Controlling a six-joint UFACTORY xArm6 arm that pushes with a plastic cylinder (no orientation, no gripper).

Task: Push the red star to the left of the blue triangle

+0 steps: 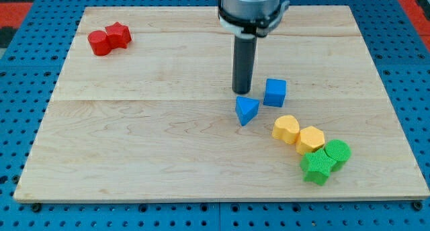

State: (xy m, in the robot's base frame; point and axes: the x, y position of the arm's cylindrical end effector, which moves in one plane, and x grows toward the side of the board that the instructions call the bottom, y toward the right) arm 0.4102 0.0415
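The red star (119, 35) lies near the board's top left corner, touching a red round block (100, 43) on its left. The blue triangle (246, 110) lies a little right of the board's middle. My tip (241, 91) stands just above the blue triangle in the view, close to its upper edge, far to the right of the red star.
A blue cube (275, 93) sits just right of my tip. A yellow heart (286, 129) and a yellow hexagon (311, 139) lie lower right, with a green star (316, 168) and a green round block (337, 152) beside them. The wooden board (134, 137) ends near the view's bottom.
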